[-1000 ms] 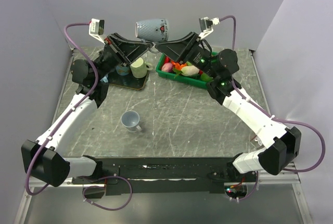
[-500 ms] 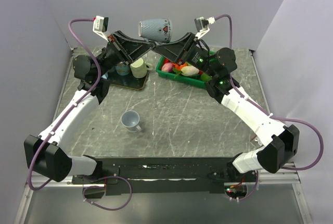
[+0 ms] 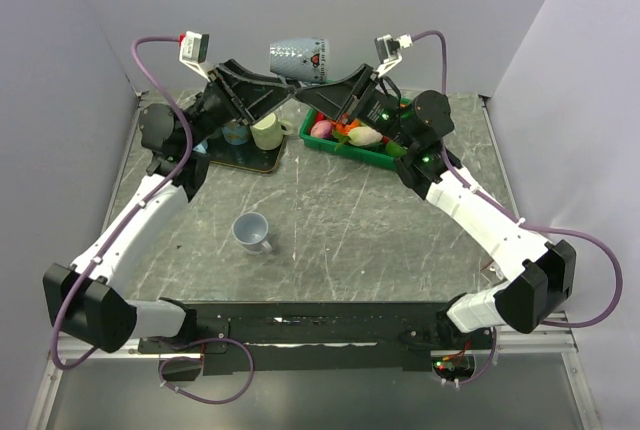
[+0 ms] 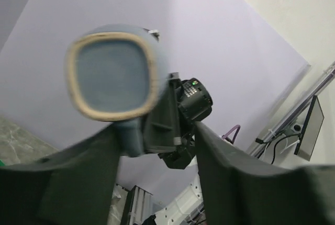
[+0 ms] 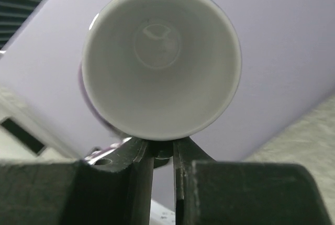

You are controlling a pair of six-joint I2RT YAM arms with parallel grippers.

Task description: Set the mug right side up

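The blue-grey mug (image 3: 298,56) with a red heart hangs in the air at the back middle, lying nearly on its side with its mouth toward the right. My right gripper (image 3: 310,88) is shut on it from below. In the right wrist view the white inside of the mug (image 5: 159,57) faces the camera, and the right gripper (image 5: 163,152) pinches just under the rim. My left gripper (image 3: 280,88) stands open beneath the mug. The left wrist view shows the mug's base (image 4: 112,73), with the left gripper (image 4: 157,131) spread on either side of the handle.
A small blue-grey mug (image 3: 252,233) stands upright on the marbled table. At the back left, a dark tray (image 3: 262,162) carries a pale green mug (image 3: 268,132) and a bluish cup (image 3: 236,132). A green bin (image 3: 330,145) with colourful toys (image 3: 362,134) sits at the back right.
The right jaws have closed on the mug and the left jaws have opened off it. Both grippers and the mug have stayed at about the same height.
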